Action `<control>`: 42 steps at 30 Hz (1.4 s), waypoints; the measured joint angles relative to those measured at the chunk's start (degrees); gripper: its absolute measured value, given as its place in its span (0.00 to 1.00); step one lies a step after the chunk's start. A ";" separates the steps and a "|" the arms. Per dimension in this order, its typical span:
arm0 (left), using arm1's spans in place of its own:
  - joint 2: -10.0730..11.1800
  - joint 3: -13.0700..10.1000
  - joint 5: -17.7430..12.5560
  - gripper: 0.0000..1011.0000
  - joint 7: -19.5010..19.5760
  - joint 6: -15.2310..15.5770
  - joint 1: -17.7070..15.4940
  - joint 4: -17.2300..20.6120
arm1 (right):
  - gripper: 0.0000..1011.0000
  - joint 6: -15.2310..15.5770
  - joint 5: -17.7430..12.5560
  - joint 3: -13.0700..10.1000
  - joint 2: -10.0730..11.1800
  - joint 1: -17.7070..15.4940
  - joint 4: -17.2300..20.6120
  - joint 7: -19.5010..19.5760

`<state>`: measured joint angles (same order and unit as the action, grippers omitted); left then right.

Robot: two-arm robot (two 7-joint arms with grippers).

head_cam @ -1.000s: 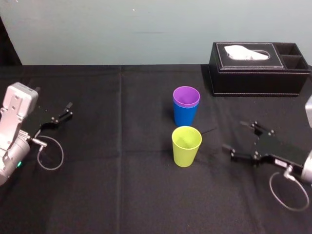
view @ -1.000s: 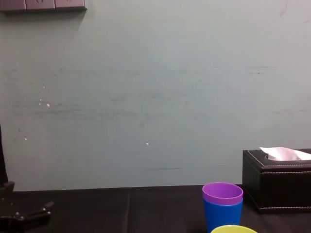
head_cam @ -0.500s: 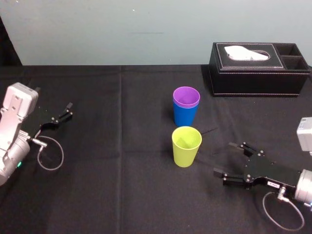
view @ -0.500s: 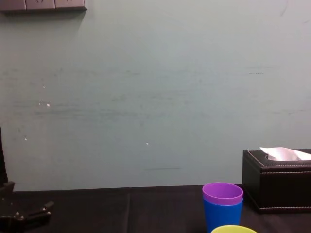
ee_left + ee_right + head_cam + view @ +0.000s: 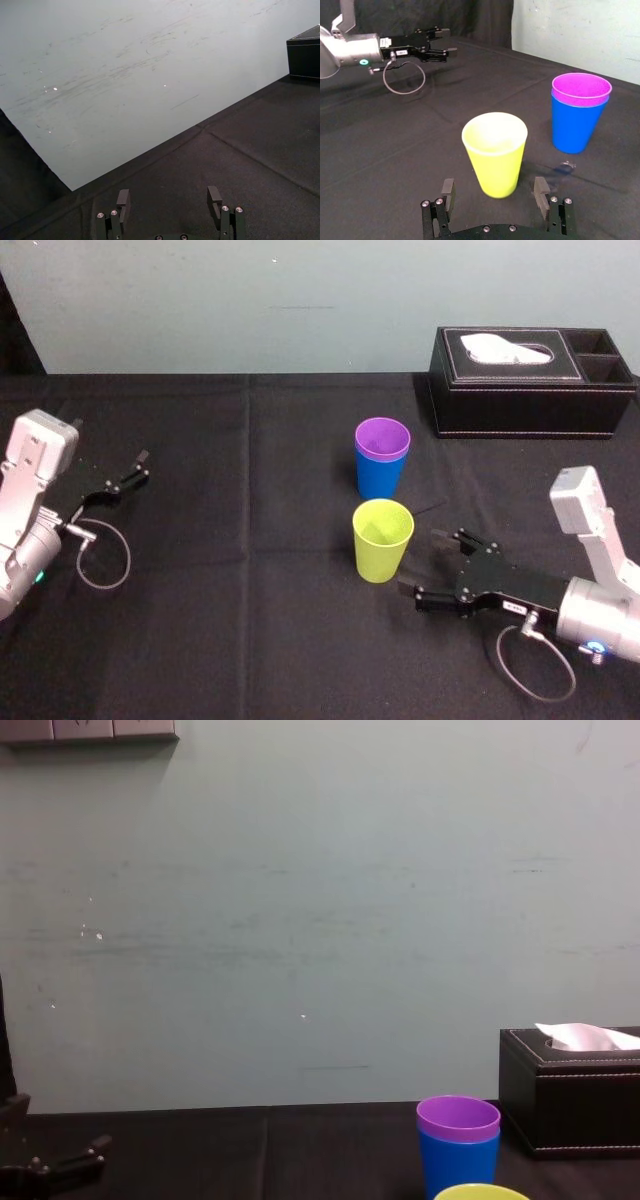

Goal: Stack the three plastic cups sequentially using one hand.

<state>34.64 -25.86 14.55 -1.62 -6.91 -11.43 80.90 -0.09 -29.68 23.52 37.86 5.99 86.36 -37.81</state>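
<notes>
The purple cup [image 5: 382, 438] sits nested in the blue cup [image 5: 380, 480] at the table's middle. Just in front of them the yellow-green cup [image 5: 382, 538] stands upright by itself. My right gripper [image 5: 421, 563] is low over the cloth, a short way right of the yellow-green cup, and is open and holds nothing. In the right wrist view the yellow-green cup [image 5: 495, 152] stands ahead of its fingers, not yet between them, with the purple cup [image 5: 581, 88] and blue cup [image 5: 572, 127] behind. My left gripper [image 5: 138, 469] is parked at the far left, open and empty.
A black leather tissue box [image 5: 520, 385] stands at the back right, behind the cups. A cable loop [image 5: 103, 560] lies by the left arm, and another cable loop [image 5: 535, 660] hangs under the right wrist. The black cloth [image 5: 250, 620] is bare between the left arm and the cups.
My right gripper has swung in from the right toward the yellow-green cup, staying open. The cups and the left arm have not moved.
</notes>
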 joint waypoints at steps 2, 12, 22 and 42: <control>0.00 0.00 0.00 1.00 0.00 0.00 0.00 0.00 | 0.99 0.60 0.01 0.46 -0.60 0.68 -0.32 0.46; 0.00 0.00 0.00 1.00 0.00 0.00 0.00 0.00 | 0.99 1.72 0.03 1.72 -2.31 2.64 -1.42 1.41; 0.00 0.00 0.00 1.00 0.00 0.00 0.00 0.00 | 0.99 2.20 0.70 3.25 -4.12 4.20 -2.80 2.53; 0.00 0.00 0.00 1.00 0.00 0.00 0.00 0.00 | 0.99 1.86 3.99 4.56 -6.83 6.33 -4.38 4.90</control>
<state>34.64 -25.86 14.55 -1.62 -6.91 -11.43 80.90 1.77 -25.69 28.08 31.03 12.32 81.99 -32.91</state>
